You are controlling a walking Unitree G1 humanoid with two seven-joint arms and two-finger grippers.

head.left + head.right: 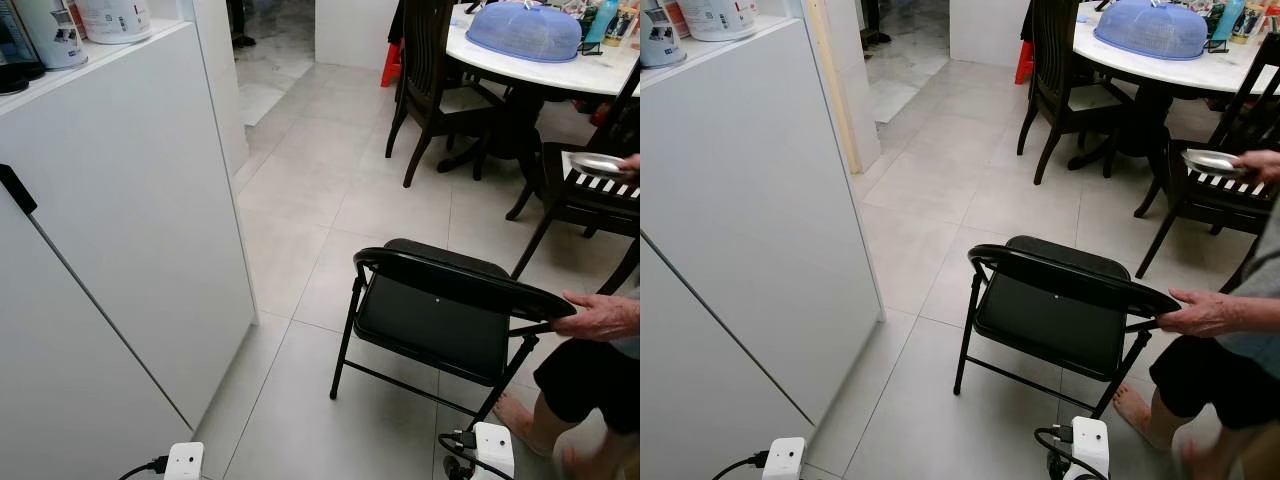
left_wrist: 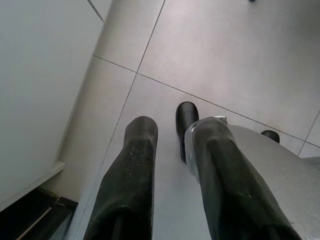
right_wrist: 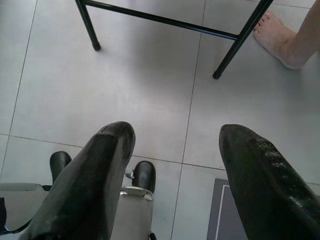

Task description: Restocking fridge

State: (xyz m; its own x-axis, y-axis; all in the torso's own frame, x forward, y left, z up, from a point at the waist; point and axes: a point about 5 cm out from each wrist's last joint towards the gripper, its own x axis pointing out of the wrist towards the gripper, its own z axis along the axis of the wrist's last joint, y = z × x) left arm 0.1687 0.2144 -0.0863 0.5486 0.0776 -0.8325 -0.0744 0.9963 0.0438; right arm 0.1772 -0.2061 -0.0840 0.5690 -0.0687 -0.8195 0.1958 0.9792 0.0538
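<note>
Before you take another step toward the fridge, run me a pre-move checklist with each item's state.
1. Path ahead: not ok, black folding chair stands on the floor in front.
2. Person clear: not ok, person's hand holds the chair's back, bare foot close by.
3. Left gripper free: ok, open, holding nothing, pointing at the floor.
4. Right gripper free: ok, open, holding nothing.
5. Fridge door: cannot tell, not in view.
6. Items to restock: cannot tell.

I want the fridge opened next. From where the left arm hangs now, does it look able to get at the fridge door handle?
Cannot tell, no fridge door handle is in view. The left gripper hangs low, open, pointing at the floor tiles, while the black handle sits well above it on the white cabinet door. Nothing blocks the way to that handle; the arm would have to rise.
</note>
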